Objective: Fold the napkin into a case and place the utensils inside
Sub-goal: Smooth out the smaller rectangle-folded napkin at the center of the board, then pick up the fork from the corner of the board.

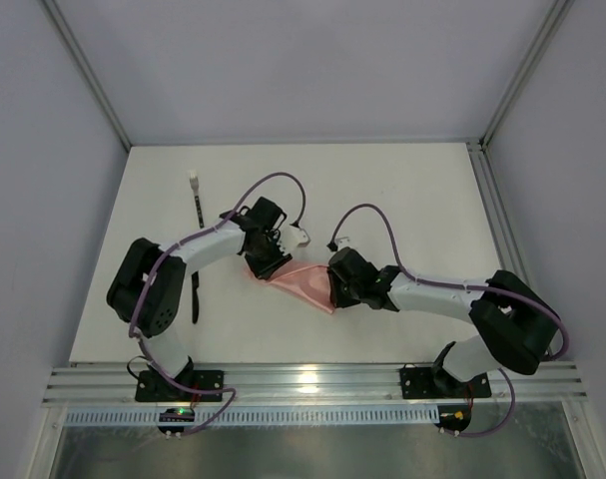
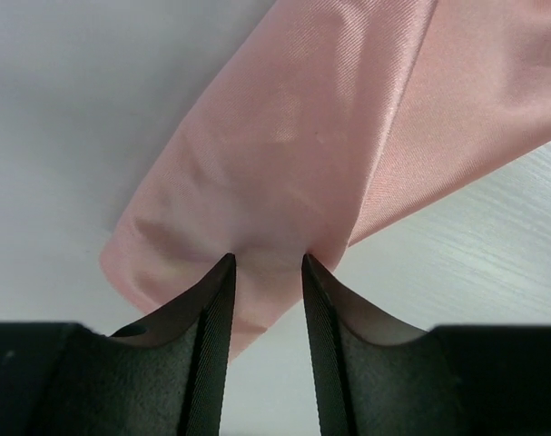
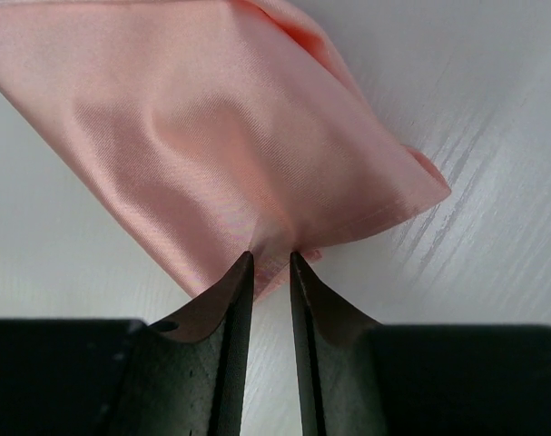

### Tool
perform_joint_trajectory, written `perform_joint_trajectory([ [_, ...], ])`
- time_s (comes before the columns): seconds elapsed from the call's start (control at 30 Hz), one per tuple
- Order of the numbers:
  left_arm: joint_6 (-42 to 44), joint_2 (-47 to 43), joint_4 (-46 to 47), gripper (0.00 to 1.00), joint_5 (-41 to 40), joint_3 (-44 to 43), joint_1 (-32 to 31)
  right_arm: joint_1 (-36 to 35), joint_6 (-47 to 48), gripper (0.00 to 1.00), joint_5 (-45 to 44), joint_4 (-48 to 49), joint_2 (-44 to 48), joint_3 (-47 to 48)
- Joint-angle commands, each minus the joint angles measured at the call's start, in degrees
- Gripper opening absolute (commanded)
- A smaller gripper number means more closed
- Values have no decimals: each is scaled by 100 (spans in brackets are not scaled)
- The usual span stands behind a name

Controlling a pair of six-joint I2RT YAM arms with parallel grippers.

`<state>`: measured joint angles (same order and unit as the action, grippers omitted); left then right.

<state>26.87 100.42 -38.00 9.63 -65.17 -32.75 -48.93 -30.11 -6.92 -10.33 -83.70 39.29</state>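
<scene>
Napkin (image 1: 301, 282) is lying folded near the worktop's (image 1: 402, 200) middle in the overhead view, with your two arms meeting over it, likely steadying its ends for the next fold. The utensils (image 1: 196, 215) are waiting toward the left edge.

In the left wrist view, the left pincer (image 2: 267, 263) is straddling a cloth corner, narrowly spread. It is not gripping.

In the right wrist view, the right pincer (image 3: 271, 257) is slightly open over a puckered edge.
</scene>
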Motion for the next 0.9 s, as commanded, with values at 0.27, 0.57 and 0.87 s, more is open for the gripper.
perform_joint_trajectory([
  [0.27,-296,-1191,-32,52,66,-646,120,6,602,31,-152,-655,934,667],
  [0.57,-350,-1824,-1305,59,21,-227,2060,6,839,36,-240,-1120,1251,1151],
  [0.87,-51,-1474,-1369,66,-497,1050,2827,6,1173,39,-143,-1068,1259,1371],
])
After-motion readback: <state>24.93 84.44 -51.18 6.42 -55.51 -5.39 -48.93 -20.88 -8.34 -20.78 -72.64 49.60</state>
